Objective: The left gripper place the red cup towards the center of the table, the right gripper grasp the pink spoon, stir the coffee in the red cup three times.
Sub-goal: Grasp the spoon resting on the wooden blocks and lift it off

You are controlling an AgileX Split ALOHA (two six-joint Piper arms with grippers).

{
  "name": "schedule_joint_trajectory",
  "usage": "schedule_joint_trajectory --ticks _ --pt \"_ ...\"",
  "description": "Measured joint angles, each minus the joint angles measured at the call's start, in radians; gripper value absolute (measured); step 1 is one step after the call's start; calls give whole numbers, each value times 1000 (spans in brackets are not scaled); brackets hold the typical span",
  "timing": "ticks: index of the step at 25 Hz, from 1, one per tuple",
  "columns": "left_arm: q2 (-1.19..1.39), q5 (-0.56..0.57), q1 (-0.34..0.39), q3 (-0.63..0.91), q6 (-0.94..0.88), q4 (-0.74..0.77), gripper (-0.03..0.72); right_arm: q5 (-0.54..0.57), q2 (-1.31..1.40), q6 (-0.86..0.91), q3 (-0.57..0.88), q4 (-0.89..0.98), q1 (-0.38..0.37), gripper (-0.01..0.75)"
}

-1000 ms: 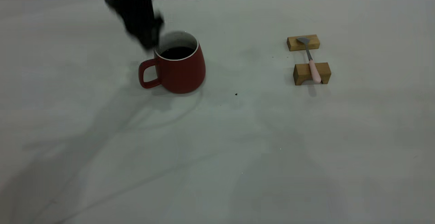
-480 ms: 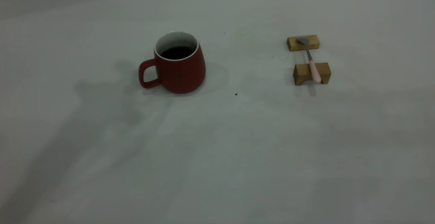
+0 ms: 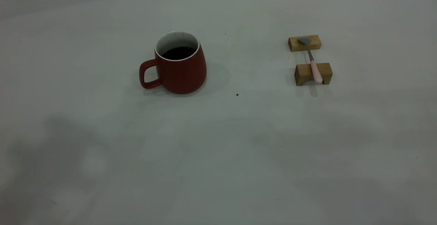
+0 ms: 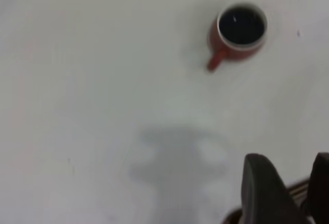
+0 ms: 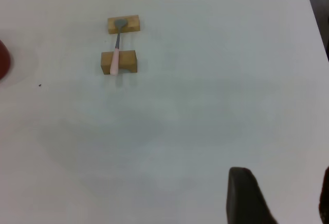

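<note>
The red cup (image 3: 177,68) stands upright on the table (image 3: 218,143), left of the middle, handle to the left, with dark coffee (image 3: 178,52) inside. The left wrist view shows the red cup (image 4: 237,35) from above, far from my left gripper (image 4: 290,183), which is open and holds nothing. The pink spoon (image 3: 313,64) lies across two wooden blocks at the right. In the right wrist view the pink spoon (image 5: 116,55) is far from my right gripper (image 5: 285,196), which is open and empty. Neither gripper shows in the exterior view.
The spoon's bowl rests on the far tan block (image 3: 304,43) and its handle on the near notched block (image 3: 313,73). A tiny dark speck (image 3: 237,95) lies between cup and blocks. The table's dark edge (image 5: 320,8) shows in the right wrist view.
The left arm, a second ago beside the cup's rim, has drawn back out of the exterior view; its shadow slid to the near left. Cup and spoon have not moved.
</note>
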Motion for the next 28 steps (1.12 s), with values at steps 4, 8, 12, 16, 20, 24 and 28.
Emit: schedule_joint_trajectory --ticks 4,8,12,16,20,24,28 --pt "-284 0 101 260 -10 -61 259 0 0 0 0 0 0 388" --pt "-573 0 259 484 -11 -71 248 0 0 0 0 0 0 388" --pt "-831 -5 310 657 -14 -72 247 0 0 0 0 0 0 388" --pt "-990 -32 310 772 -16 -73 247 0 0 0 0 0 0 388" --pt "-1075 -44 310 828 -16 -74 247 0 0 0 0 0 0 388" --pt "-1149 -42 310 840 -16 -74 247 0 0 0 0 0 0 388" --pt "-1175 -37 310 840 -16 -77 247 0 0 0 0 0 0 388"
